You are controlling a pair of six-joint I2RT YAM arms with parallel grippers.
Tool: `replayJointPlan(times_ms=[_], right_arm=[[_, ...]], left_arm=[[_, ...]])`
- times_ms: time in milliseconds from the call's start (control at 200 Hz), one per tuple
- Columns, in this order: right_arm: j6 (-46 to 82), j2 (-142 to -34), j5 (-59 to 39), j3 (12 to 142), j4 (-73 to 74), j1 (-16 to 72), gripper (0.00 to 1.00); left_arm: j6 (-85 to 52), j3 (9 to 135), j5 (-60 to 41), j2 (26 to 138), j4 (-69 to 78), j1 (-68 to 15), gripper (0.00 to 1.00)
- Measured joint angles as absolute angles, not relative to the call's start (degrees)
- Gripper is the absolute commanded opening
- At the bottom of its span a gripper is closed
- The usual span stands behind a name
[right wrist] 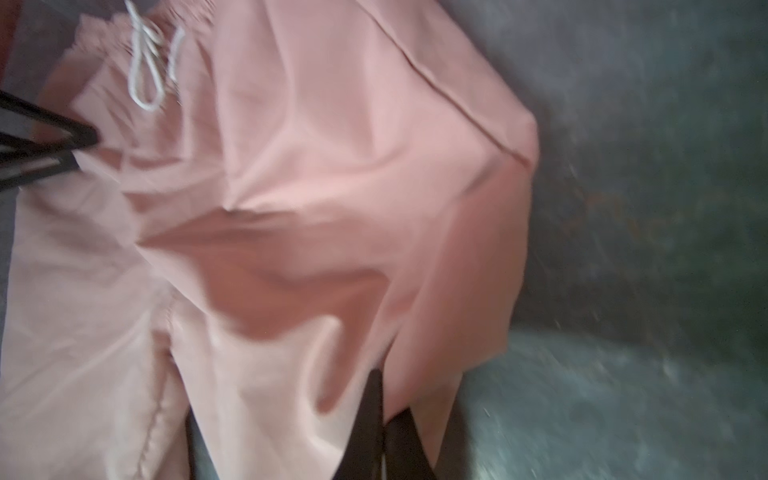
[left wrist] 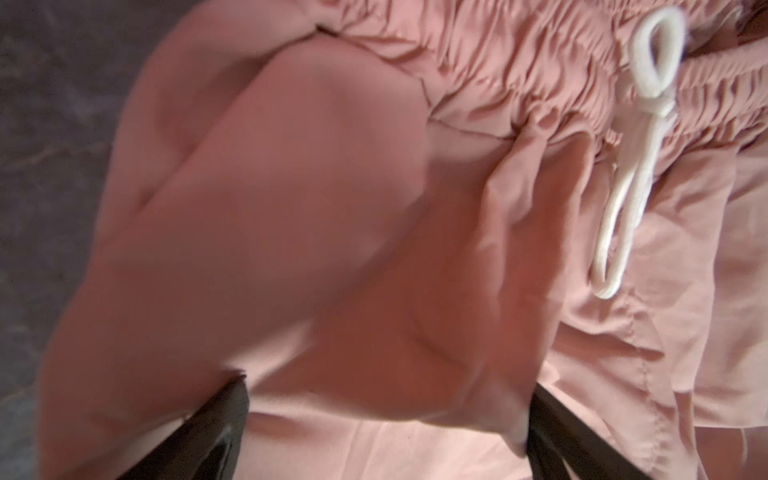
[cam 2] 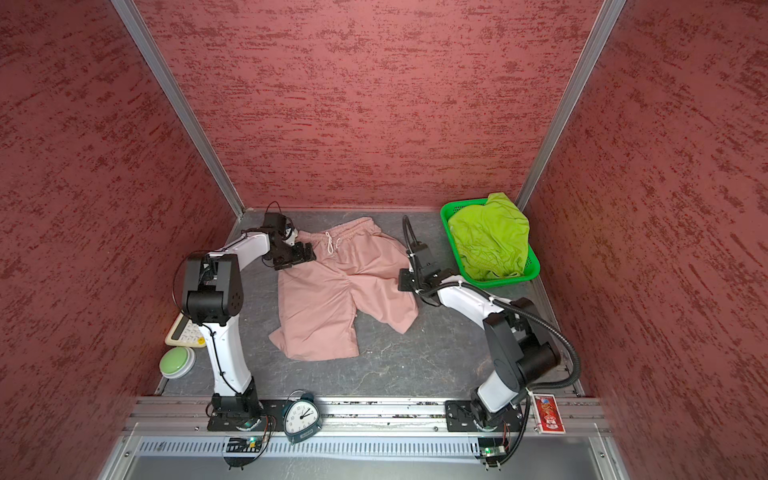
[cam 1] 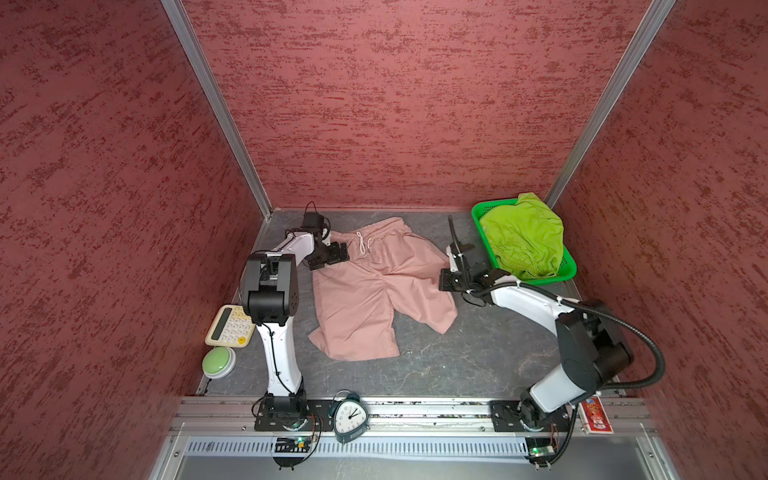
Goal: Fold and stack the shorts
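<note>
Two pairs of shorts are unfolded and unstacked: the pink shorts (cam 1: 374,291) lie spread on the table (cam 1: 457,365) between the arms, and the lime green shorts (cam 1: 523,239) sit crumpled in the green basket (cam 1: 567,264) at the far right corner. The left gripper (cam 1: 334,257) stands wide open over the waistband end of the pink pair, while the right gripper (right wrist: 384,415) is closed on that pair's opposite side edge. Judged from this layout, the task is at its start, with both folds and the stack outstanding.

Red walls (cam 1: 395,104), grey counter (cam 1: 457,353)
Three mottled panels (joined by aluminium corner posts (cam 1: 216,108)) close round the dark, marbled surface; the light falls evenly.
</note>
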State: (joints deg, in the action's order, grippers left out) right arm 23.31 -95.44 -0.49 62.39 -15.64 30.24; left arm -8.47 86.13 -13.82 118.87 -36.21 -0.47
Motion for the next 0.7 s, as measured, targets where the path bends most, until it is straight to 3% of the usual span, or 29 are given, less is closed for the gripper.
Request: replayJointPlan(times_ms=[120, 225, 321, 426, 541, 701], right_arm=[[21.1, -102.9, 4.7, 73.0, -19.1, 35.6, 0.18], [18.1, -106.1, 5.3, 76.3, -20.7, 39.2, 0.37], [15.9, -105.8, 2.8, 76.2, -21.5, 41.0, 0.51], [14.4, -101.0, -1.8, 72.6, -20.5, 41.3, 0.58], [14.3, -90.2, -5.3, 65.4, -19.5, 40.2, 0.58], [16.8, -77.1, -5.8, 58.2, -16.9, 34.5, 0.48]], left_arm=[[-10.5, 82.6, -14.2, 116.5, -35.4, -0.3, 0.99], [-11.8, 80.9, -15.2, 115.2, -35.2, 0.4, 0.99], [-12.2, 81.3, -15.9, 115.2, -35.3, 0.8, 0.99], [-12.2, 82.3, -16.5, 115.2, -35.6, 0.9, 0.99], [-12.2, 83.0, -16.5, 115.2, -35.5, 0.9, 0.99], [-12.2, 83.0, -16.5, 115.2, -35.5, 0.9, 0.99]])
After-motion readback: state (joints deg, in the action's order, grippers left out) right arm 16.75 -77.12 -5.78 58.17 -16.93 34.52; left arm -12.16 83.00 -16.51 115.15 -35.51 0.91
